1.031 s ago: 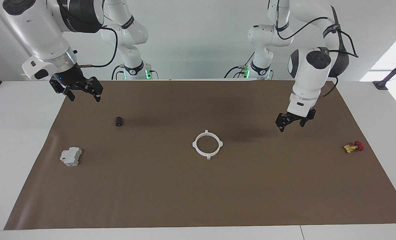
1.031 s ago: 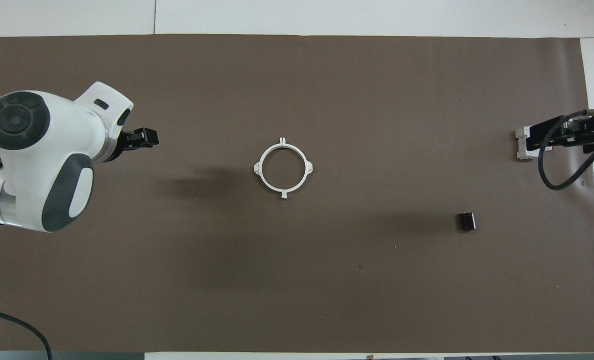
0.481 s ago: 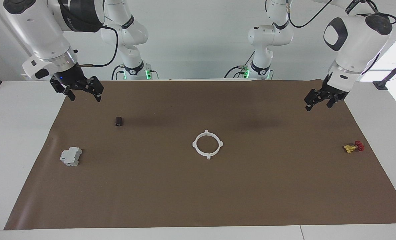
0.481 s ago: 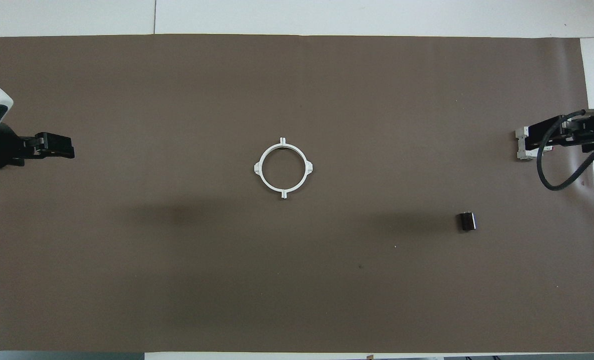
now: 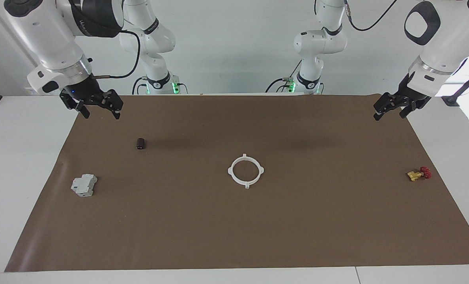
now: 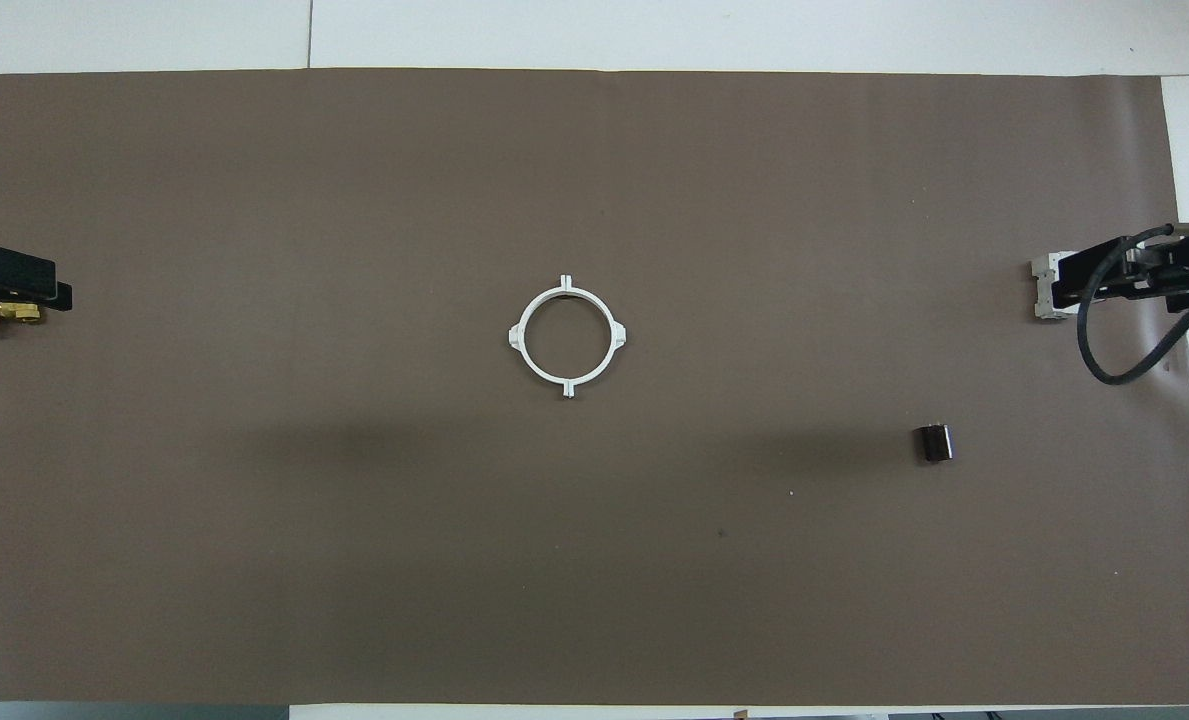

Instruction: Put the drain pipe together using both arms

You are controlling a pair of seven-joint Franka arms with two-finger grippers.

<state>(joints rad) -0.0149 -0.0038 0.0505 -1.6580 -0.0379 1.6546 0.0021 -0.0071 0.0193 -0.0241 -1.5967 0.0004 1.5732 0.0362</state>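
Drain pipe (image 5: 245, 171): you have one closed ring, flat at mid-bench, halves apparently joined. Left end effector (image 5: 389, 109): raised over its bench end, spread, empty. Right end effector (image 5: 98, 107): raised over its own end, wide, empty; both clear, likely finished.

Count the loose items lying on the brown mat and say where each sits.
4: white ring mid-mat; dark cylinder and grey block toward the right arm's end; yellow-red part toward the left arm's end.

drain pipe (image 5: 245, 170): smooth white plastic | mat (image 5: 234, 228): matt brown paper | block (image 5: 84, 185): grey plastic
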